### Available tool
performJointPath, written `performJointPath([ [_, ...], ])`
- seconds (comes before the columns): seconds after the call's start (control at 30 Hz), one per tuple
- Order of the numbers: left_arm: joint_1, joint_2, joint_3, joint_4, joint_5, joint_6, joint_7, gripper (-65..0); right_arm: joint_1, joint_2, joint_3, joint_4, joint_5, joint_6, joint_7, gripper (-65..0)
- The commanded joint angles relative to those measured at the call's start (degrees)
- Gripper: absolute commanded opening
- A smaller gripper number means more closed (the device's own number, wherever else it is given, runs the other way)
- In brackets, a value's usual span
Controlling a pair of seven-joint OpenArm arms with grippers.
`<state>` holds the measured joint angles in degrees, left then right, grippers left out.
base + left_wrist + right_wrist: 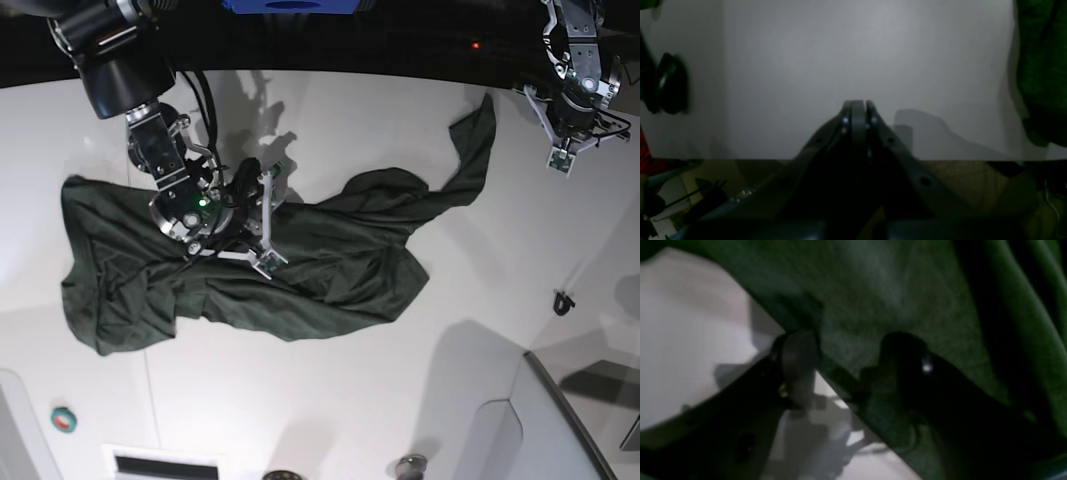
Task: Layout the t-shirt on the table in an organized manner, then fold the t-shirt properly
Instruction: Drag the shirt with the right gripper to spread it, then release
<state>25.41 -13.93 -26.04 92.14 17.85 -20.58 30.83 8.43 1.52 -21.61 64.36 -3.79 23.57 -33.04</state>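
Nearest us, the right gripper (846,373) straddles a hem of the crumpled, dark green fabric t-shirt (300,270), its jaws parted and not yet pinching. The shirt lies bunched on the wide white bench (330,400). The left gripper (858,105), jaws clenched and empty, hovers apart. We judge a shallow bite may slip, or catch several layers.
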Motion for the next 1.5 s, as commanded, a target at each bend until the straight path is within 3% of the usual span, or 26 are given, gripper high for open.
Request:
performJointPath([
  [0.0, -0.05, -0.79, -0.29, 0.92, 0.22, 0.67, -0.54, -65.0, 1.38, -0.24, 0.2, -0.49, -0.82, -0.06, -0.59, -41.0],
  [0.1, -0.13, -0.79, -0.29, 1.0, 0.22, 0.67, -0.54, -65.0, 1.29, -0.24, 0.29, -1.46, -0.82, -0.06, -0.59, -62.3],
  [0.13, -0.13, -0.79, -0.29, 1.0, 0.22, 0.67, -0.54, -65.0, 1.02, -0.16, 0.29, -0.75, -0.82, -0.06, -0.68, -65.0],
  [0.3, -0.31, -0.79, -0.29, 0.92, 0.22, 0.67, -0.63, -65.0, -3.46, 0.28, 0.29, 9.8, -0.82, -0.06, -1.64, -64.2],
  [0.5, -1.28, -0.88, -0.38, 0.65, 0.22, 0.67, -0.63, -65.0, -8.29, 2.39, 0.46, 26.85, -0.82, 0.21, -8.15, -64.2],
  [0.63, -1.36, -1.06, -0.38, 0.65, 0.22, 0.67, -0.63, -65.0, -11.63, 5.03, 4.42, 37.14, -0.74, 0.38, -10.96, -64.2],
  [0.73, -1.8, -1.06, -0.38, 0.65, 0.22, 0.67, -0.63, -65.0, -14.36, 7.14, 9.52, 43.47, -0.74, 1.79, -12.11, -64.2],
  [0.97, -2.86, -1.14, -0.38, 0.57, 0.22, 0.67, -0.63, -65.0, -17.96, 7.23, 29.65, 45.75, -0.74, 15.5, -12.19, -64.2],
  [1.17, -2.86, -1.14, -0.38, 0.57, 0.22, 0.67, -0.63, -65.0, -17.7, 7.23, 42.75, 35.2, -0.91, 16.43, -12.19, -63.3],
  [1.23, -2.86, -1.14, -0.38, 0.57, 0.22, 0.67, -0.63, -65.0, -17.7, 7.32, 42.75, 31.69, -1.0, 16.43, -13.6, -59.3],
  [1.4, -2.95, -1.14, -0.38, 0.57, 0.22, 0.67, -0.63, -65.0, -20.25, 7.14, 40.37, 36.43, -1.0, 16.43, -16.59, -30.8],
  [1.47, -2.95, -1.14, -0.38, 0.57, 0.22, 0.67, -0.63, -65.0, -22.1, 6.0, 39.06, 40.92, -0.91, 16.43, -15.89, -26.0],
])
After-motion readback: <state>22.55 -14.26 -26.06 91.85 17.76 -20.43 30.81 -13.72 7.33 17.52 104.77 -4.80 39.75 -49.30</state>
